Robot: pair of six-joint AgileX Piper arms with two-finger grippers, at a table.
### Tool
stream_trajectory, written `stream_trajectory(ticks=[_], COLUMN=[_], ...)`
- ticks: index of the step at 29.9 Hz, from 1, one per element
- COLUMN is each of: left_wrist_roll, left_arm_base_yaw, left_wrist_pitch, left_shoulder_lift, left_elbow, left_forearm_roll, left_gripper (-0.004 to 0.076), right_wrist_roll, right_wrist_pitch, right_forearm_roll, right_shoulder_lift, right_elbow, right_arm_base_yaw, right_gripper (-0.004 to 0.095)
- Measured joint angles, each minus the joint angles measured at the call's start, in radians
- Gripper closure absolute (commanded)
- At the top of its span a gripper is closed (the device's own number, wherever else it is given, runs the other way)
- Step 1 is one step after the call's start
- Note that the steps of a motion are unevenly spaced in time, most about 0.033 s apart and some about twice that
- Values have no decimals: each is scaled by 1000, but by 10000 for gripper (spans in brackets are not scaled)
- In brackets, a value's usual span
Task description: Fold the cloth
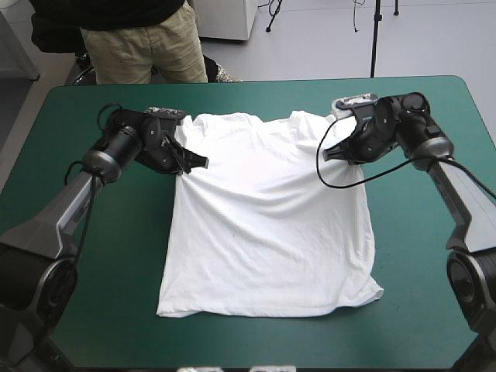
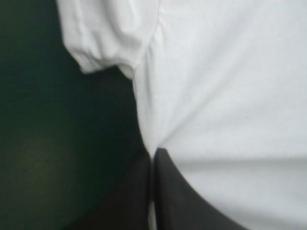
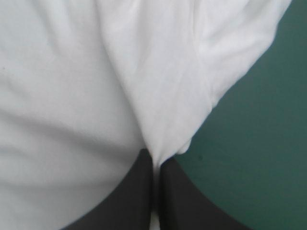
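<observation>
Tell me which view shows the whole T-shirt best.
The high view: the T-shirt is held spread out over the table, collar to hem showing. The left wrist view shows only cloth near one sleeve, pinched in the left tool; the right wrist view shows the same at the other side, in the right tool.

Just one T-shirt (image 1: 267, 225) is here, held over one teal-green table (image 1: 128, 267). Two grippers are showing: the left gripper (image 1: 203, 162) and the right gripper (image 1: 326, 154).

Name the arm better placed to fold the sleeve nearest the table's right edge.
Right. The right gripper is shut on the T-shirt just beside that sleeve; the left gripper pinches the opposite side.
</observation>
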Motion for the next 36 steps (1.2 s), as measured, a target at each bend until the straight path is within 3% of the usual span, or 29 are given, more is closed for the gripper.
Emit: stream_trajectory(ticks=[11,24,29,36], left_wrist_roll=[17,34,34,-2], left_arm_base_yaw=[0,0,0,0], left_wrist_pitch=[32,37,-84,-347], left_shoulder_lift=[-241,-289,-259,-156], left_elbow=[-203,-328,-334,-333], left_forearm_roll=[1,5,66,218], left_gripper=[739,739,739,739], right_wrist_roll=[-11,-11,-11,-11], right_wrist_pitch=[88,105,-13,-233], right_forearm_roll=[52,53,-7,-110], right_shoulder_lift=[-173,-216,-184,-94], right_elbow=[-244,-400,-402,-402], right_arm_base_yaw=[-1,-1,-1,-2], right_gripper=[925,925,925,925])
